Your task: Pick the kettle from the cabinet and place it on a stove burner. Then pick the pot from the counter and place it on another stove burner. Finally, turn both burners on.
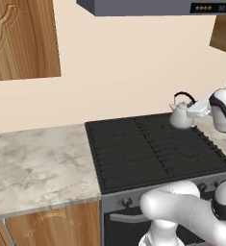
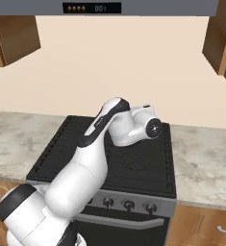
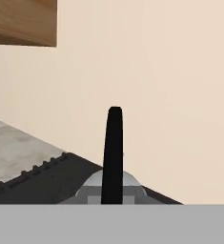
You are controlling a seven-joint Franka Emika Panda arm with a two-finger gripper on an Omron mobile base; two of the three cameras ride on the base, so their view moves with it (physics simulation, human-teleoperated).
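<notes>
A small silver-grey kettle (image 1: pixel 181 116) with a thin black arched handle sits at the back right stove burner (image 1: pixel 182 132) of the black cooktop (image 2: pixel 133 168). I cannot tell whether its base touches the grate. My gripper (image 1: pixel 189 109) reaches in from the right and is shut on the handle. In the hand view the handle (image 3: pixel 113 152) stands edge-on in the middle, close up, above the kettle's rounded top (image 3: pixel 132 183). In the right base view my own arm hides the kettle. The pot is out of view.
Marbled counter (image 1: pixel 32 163) lies left of the stove and more counter (image 2: pixel 201 163) to its right. A row of round knobs (image 2: pixel 129 205) runs along the stove front. A grey range hood (image 1: pixel 148 7) hangs above, and a carved wooden door (image 1: pixel 18 38) is at the upper left.
</notes>
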